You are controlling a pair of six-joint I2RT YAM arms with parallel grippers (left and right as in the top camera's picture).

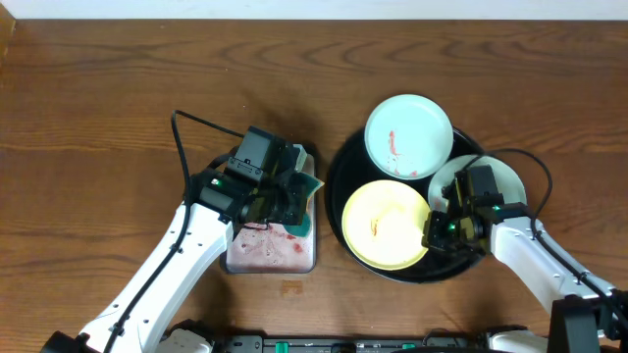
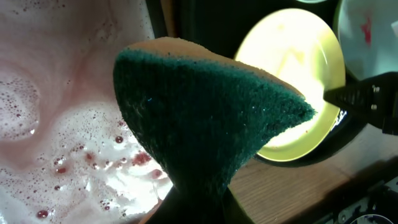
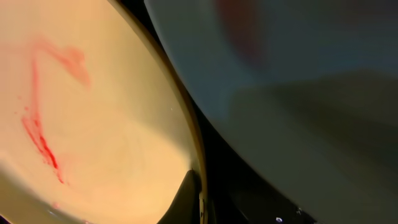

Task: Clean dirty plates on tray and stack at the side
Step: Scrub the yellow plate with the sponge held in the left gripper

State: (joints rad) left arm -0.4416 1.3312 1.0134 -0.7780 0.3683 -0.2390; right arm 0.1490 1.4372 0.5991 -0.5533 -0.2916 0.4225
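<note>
The black tray (image 1: 334, 186) holds three plates. The pale yellow plate (image 1: 383, 224) with a thin red smear lies at its front left. A mint-white plate (image 1: 408, 135) with red smears leans over the tray's back rim. A second mint-white plate (image 1: 505, 181) lies at the right, partly hidden by my right arm. My right gripper (image 1: 439, 227) is shut on the yellow plate's right rim (image 3: 93, 124), one finger inside it (image 3: 200, 199). The mint plate (image 3: 298, 93) lies close beside. My left gripper (image 1: 285, 196) is shut on a green sponge (image 2: 205, 118) above the pan.
A small silver pan (image 1: 245, 263) of pink foamy water (image 2: 50, 124) stands left of the tray, under my left gripper. The yellow plate (image 2: 292, 56) and the tray's dark rim (image 2: 199, 25) show behind the sponge. Bare wood tabletop (image 1: 118, 118) spreads to the left and back.
</note>
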